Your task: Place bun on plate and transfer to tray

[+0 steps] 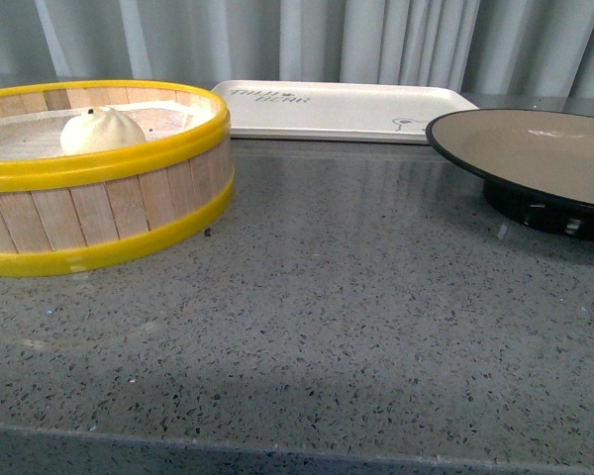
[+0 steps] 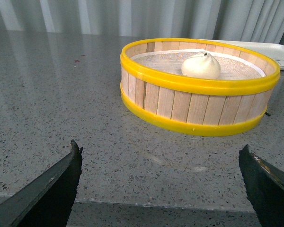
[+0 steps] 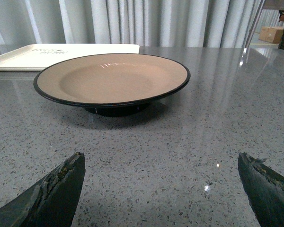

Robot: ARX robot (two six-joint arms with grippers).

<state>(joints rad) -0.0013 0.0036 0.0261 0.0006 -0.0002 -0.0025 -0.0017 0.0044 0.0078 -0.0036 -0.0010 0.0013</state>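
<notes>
The bun (image 1: 101,130) sits inside the yellow-rimmed steamer basket (image 1: 109,223) on the worktop (image 1: 356,297). The plate (image 1: 535,148) stands apart, with the tray (image 1: 346,109) behind both. The left tool (image 2: 159,156) and the right tool (image 3: 161,158) are spread wide.

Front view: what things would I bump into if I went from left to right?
Yellow-rimmed steamer basket with the bun inside → cream tray at the back → brown plate with its black rim.

counter (image 1: 356,327) with steamer (image 1: 109,213), tray (image 1: 346,111), plate (image 1: 535,148)
</notes>
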